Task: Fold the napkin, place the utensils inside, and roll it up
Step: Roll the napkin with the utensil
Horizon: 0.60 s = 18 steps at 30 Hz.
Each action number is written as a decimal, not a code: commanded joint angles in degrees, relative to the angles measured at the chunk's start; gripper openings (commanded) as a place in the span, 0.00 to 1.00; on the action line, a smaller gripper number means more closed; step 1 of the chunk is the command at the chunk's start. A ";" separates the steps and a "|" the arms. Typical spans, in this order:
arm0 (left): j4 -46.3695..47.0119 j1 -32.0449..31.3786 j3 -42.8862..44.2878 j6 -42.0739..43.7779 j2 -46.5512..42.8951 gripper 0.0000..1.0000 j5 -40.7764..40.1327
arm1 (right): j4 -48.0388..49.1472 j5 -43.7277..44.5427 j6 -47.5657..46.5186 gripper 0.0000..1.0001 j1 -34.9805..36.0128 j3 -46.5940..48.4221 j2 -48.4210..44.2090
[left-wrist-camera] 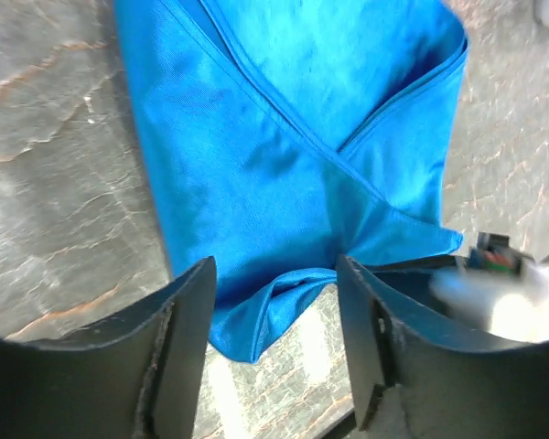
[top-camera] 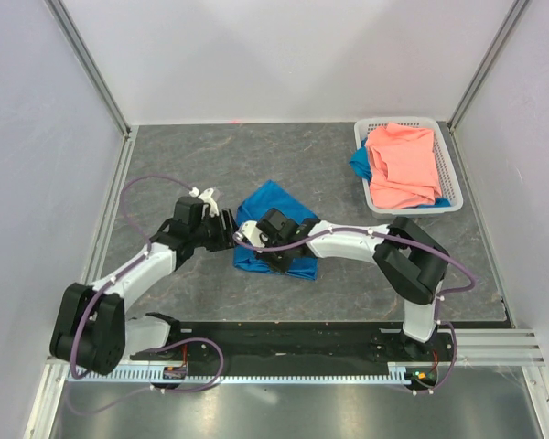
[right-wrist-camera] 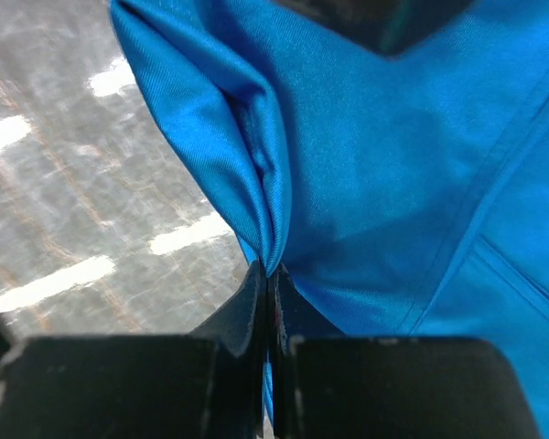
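Note:
The bright blue napkin (top-camera: 267, 201) lies loosely folded on the grey tabletop, between the two arms. My right gripper (right-wrist-camera: 268, 279) is shut on a raised pleat of the napkin (right-wrist-camera: 393, 183) at its edge. In the top view that right gripper (top-camera: 256, 241) sits at the middle of the cloth's front edge. My left gripper (left-wrist-camera: 274, 334) is open. A loose corner of the napkin (left-wrist-camera: 284, 137) lies between its dark fingers (left-wrist-camera: 188, 338) without being pinched. From above, the left gripper (top-camera: 223, 229) stands at the cloth's left edge, close to the right one. The utensils are out of view.
A white basket (top-camera: 444, 137) stands at the back right. It holds a salmon-pink cloth (top-camera: 403, 165) with a blue scrap (top-camera: 359, 163) under it. White walls close in the table on three sides.

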 commanded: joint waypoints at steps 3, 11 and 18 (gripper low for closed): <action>0.92 -0.11 -4.66 -1.52 -7.71 0.70 -7.24 | -12.24 -14.30 3.26 0.00 -2.96 6.73 4.94; 4.96 -0.28 -10.64 -2.23 -12.38 0.75 -3.29 | -21.30 -28.01 3.35 0.00 -9.64 15.88 11.88; 9.27 -0.46 -14.59 -3.37 -13.61 0.79 -0.39 | -25.43 -35.58 1.50 0.00 -13.07 18.87 17.08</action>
